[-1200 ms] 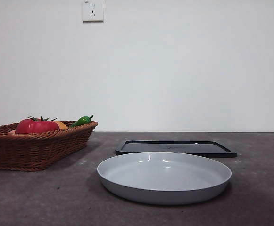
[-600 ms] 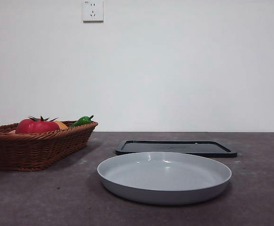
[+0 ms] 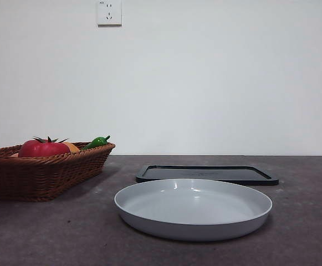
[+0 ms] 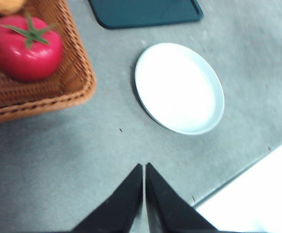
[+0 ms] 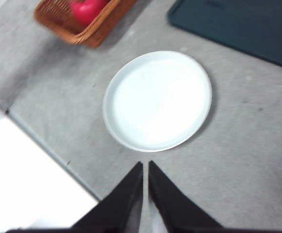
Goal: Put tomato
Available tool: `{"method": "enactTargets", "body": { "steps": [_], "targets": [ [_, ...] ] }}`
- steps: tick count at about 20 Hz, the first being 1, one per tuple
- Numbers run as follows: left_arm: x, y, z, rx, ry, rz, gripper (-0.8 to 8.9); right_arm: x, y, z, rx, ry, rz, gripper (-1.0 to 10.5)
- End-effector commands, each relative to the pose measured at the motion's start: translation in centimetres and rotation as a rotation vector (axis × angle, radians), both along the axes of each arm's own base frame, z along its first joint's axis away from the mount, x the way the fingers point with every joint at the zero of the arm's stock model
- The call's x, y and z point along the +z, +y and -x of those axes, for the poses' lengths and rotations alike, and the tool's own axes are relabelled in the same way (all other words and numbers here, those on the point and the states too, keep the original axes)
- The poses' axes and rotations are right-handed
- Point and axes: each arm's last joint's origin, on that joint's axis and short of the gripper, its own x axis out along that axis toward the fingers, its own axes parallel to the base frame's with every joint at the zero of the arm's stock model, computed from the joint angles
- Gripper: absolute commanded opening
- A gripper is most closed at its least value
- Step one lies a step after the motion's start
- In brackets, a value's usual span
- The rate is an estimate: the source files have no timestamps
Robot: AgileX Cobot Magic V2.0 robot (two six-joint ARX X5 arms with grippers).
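at about nine o'clock on the grey worktop [image 3: 50, 233] in the front view sits a brown wicker basket [image 3: 39, 177]; the tomato [image 3: 43, 148] lies inside it, red and glossy with a dark green stem cap, and rises just above the rim; just beside the tomato, toward three o'clock, an orange fruit [image 3: 72, 147] peeks out, and past that a green pepper [image 3: 96, 142] rests near the basket's far corner; at the centre of the worktop stands a shallow grey plate [image 3: 193, 209], and just behind it, toward twelve o'clock, lies a flat dark tray [image 3: 207, 173]; a white wall socket [image 3: 109, 12] is fixed high on the wall; neither arm shows in the front view; the left gripper [image 4: 144, 167] hangs above bare worktop with its jaws pressed together, the tomato well apart from it in the basket; the right gripper [image 5: 145, 165] hangs high above the worktop, well away from the plate, its jaws likewise pressed together and pinching nothing.
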Motion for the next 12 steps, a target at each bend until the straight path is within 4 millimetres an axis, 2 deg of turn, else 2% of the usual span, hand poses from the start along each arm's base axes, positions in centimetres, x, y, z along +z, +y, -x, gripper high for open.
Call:
{"method": "enactTargets", "body": {
  "steps": [1, 4, 7, 10, 12],
  "targets": [
    [0.66, -0.08, 0.0, -0.022, -0.031, -0.005, 0.1, 0.46, 0.28, -0.02, 0.034, -0.025, 0.002, 0.1],
    [0.68, -0.08, -0.02, -0.022, -0.035, -0.005, 0.14, 0.49, 0.35, -0.01, 0.041, -0.027, 0.0, 0.1],
    [0.68, -0.08, -0.01, -0.022, -0.035, -0.005, 1.7, 0.49, 0.35, -0.02, 0.04, -0.027, 0.0, 0.4],
    [0.69, -0.08, -0.02, -0.022, -0.035, -0.004, 4.13, 0.51, 0.36, -0.04, 0.04, -0.03, -0.001, 2.7],
    [0.71, -0.08, -0.04, -0.022, -0.039, -0.004, 4.42, 0.53, 0.36, -0.06, 0.039, -0.032, -0.002, 3.9]
  ]
}}
